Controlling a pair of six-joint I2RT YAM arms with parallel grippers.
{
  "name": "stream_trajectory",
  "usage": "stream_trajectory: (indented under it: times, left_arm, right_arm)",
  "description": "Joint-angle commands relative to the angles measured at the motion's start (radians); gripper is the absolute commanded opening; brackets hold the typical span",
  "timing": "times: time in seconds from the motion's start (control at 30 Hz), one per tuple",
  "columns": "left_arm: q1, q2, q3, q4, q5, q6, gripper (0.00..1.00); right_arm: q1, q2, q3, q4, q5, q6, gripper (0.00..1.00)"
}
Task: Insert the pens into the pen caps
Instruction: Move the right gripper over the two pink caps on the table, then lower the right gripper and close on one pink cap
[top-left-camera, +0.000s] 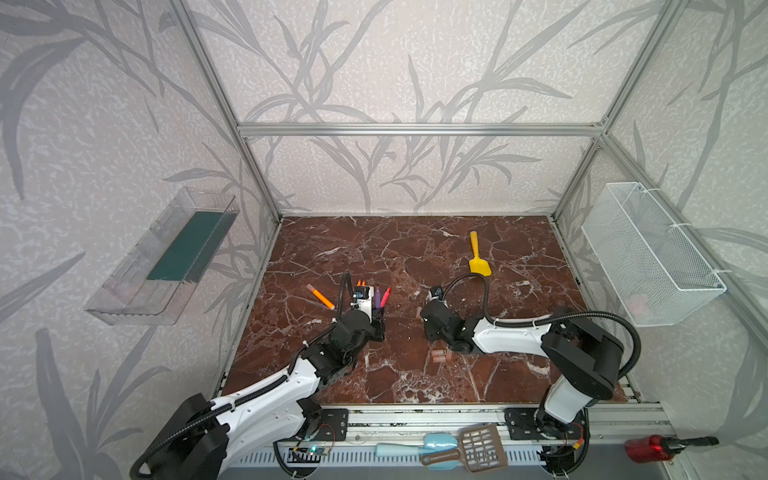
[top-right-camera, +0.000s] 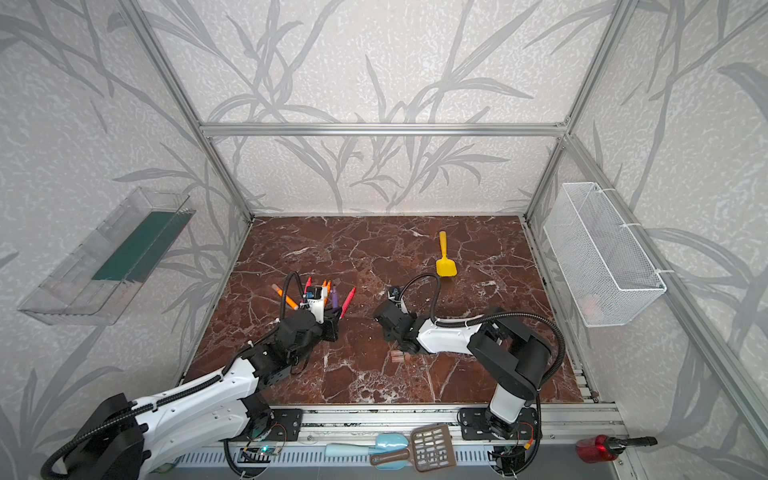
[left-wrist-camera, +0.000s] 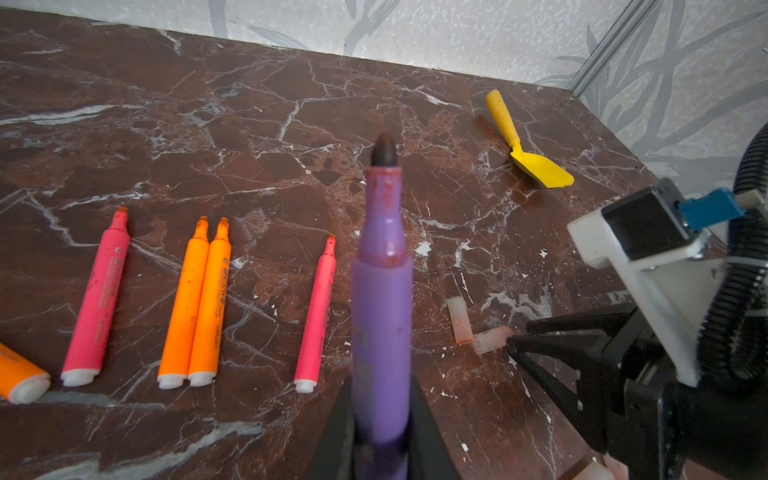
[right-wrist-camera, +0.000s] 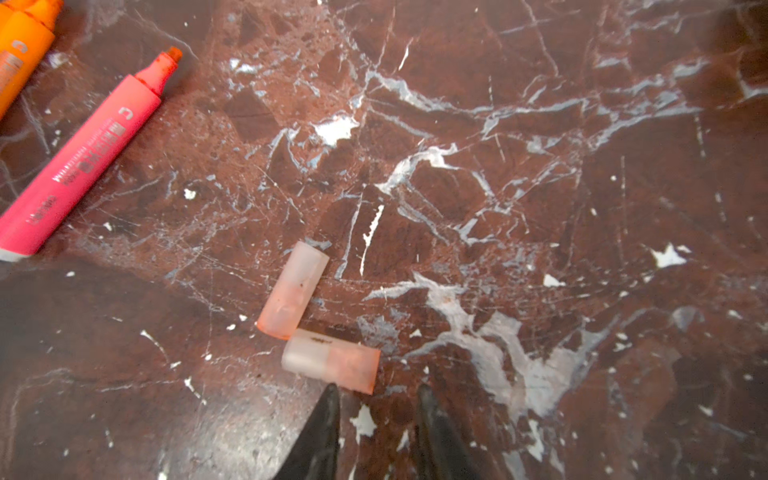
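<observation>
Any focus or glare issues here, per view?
Left wrist view: purple pen close to the lens is blurred, pens lying beyond it sharp. Right wrist view: soft overall, right end effector tips defocused, pale glare on the table. Both top views: evenly lit, pen caps tiny and indistinct.

Walls: pale wallpaper, grey leaf print. Aluminium frame along the edges. Tabletop: red-brown marble, white veins. Clear bin on left wall; white mesh basket on right.

Bright even light, soft shadows; purple pen blurred close-up; edges warped.
</observation>
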Motion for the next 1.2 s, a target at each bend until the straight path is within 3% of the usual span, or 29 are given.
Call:
stream_trajectory:
  times: [0.0,0.4,0.53,0.7,0.9,1.17]
  left_arm:
    - [0.004,-0.008,0.016,0.008,-0.006,-0.005,0.00]
    - [0.004,0.013,0.019,0.021,-0.006,-0.004,0.00]
    - [0.004,0.025,0.021,0.028,-0.005,-0.004,0.00]
    - [0.004,0.026,0.023,0.026,0.000,-0.002,0.00]
    - [0.004,0.025,0.020,0.027,-0.006,0.001,0.00]
    - [0.003,0.031,0.025,0.024,-0.002,-0.002,0.00]
  right_arm:
    - [-0.008,-0.024,-0.007,-0.006,0.018,0.008,0.32]
    - [-0.026,-0.006,0.029,0.003,-0.040,0.004,0.46]
    - [-0.026,0.005,0.035,0.038,-0.078,0.006,0.62]
    - [-0.026,0.075,0.095,-0.011,-0.045,-0.002,0.74]
    - [-0.026,0.149,0.143,-0.062,-0.012,-0.004,0.77]
    - [-0.026,0.107,0.077,-0.050,0.031,0.005,0.76]
